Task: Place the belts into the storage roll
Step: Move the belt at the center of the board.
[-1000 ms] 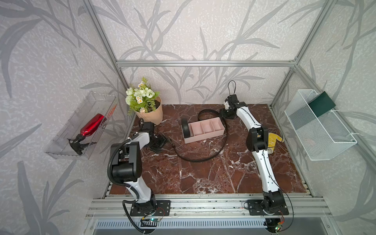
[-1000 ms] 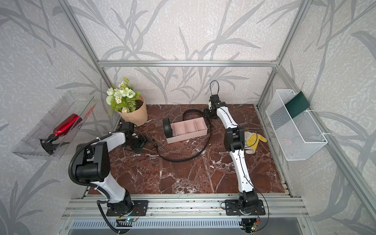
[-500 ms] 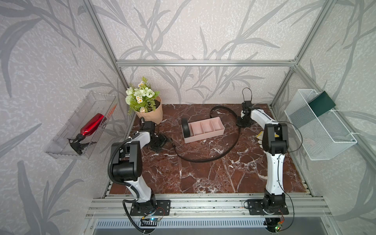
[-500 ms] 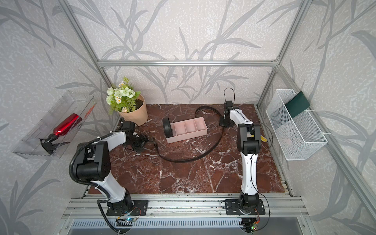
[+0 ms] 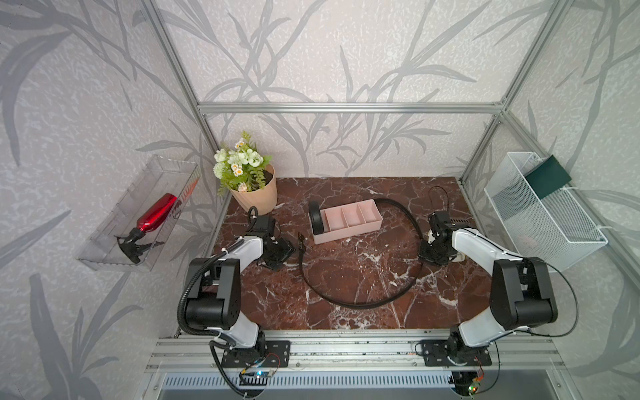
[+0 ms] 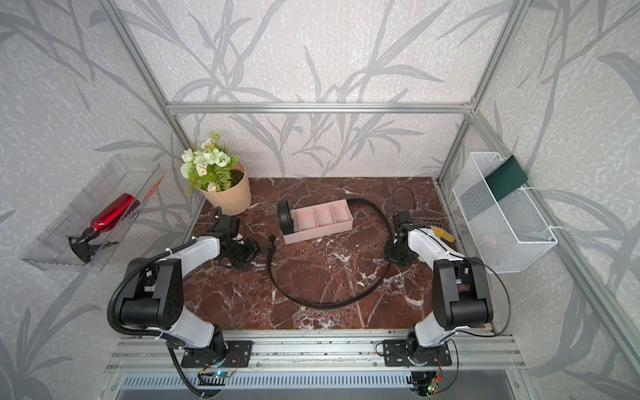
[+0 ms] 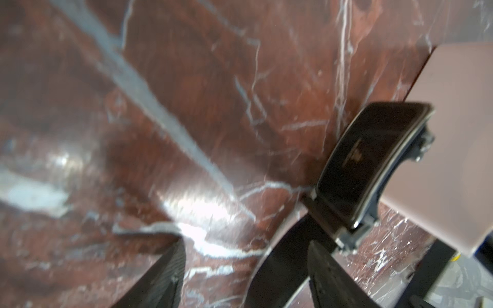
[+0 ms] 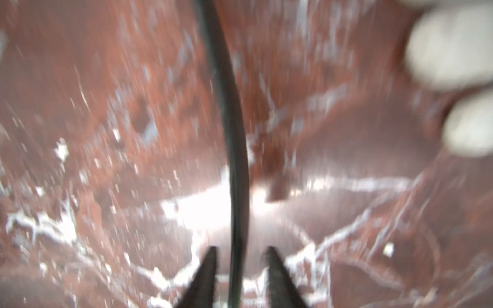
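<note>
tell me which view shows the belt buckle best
The left wrist view: the buckle fills the frame close up, lying on the marble beside the pink tray. In both top views it is only a tiny dark tip. The right wrist view shows only strap.

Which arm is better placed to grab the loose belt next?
Right, probably: the right gripper stands open astride the loose belt. The left gripper, also open, only nears the buckle.

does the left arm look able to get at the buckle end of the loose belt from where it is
Probably yes: the buckle lies on bare marble just ahead of the open left gripper, beside the storage roll, with nothing between them.
</note>
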Tool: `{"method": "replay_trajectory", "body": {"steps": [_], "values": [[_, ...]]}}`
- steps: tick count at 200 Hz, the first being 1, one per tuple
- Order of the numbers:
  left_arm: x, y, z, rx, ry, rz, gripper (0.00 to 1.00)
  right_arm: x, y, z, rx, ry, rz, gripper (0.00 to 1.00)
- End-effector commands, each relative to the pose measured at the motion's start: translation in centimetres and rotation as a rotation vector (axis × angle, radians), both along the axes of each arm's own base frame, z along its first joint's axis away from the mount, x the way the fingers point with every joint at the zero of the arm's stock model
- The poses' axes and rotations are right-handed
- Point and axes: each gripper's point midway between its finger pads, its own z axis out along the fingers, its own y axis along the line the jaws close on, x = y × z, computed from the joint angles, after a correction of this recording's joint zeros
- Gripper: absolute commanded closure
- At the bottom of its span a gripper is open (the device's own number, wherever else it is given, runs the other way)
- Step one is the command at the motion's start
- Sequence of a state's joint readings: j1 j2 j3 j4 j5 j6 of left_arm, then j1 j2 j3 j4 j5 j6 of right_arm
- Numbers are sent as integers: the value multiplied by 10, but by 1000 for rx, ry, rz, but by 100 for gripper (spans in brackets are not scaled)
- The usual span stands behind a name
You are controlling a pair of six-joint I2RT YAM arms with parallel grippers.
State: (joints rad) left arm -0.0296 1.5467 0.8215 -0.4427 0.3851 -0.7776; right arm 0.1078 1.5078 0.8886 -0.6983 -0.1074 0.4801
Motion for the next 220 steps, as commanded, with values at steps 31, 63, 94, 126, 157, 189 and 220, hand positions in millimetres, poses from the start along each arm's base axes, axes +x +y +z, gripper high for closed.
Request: {"method": "replay_trajectory", "body": {"steps": [31,63,94,126,157,189,220], "values": [[-15,-8,9,-12,-26,-6,27,15,9,57,-9,-285,135,1],[-5,-11,17,14,-27,-106,28,62,29,93,11,-401,339,1],[5,-12,14,46,16,-214,29,115,46,110,53,-434,415,1],[2,-21,10,5,41,-282,29,161,54,105,58,-423,441,1],[-8,-32,10,-12,45,-327,30,198,55,79,40,-393,470,0],[-21,-42,-6,21,120,-387,35,231,49,41,-33,-298,557,3],[-29,-38,-20,59,195,-402,39,263,39,19,-123,-254,604,4]]}}
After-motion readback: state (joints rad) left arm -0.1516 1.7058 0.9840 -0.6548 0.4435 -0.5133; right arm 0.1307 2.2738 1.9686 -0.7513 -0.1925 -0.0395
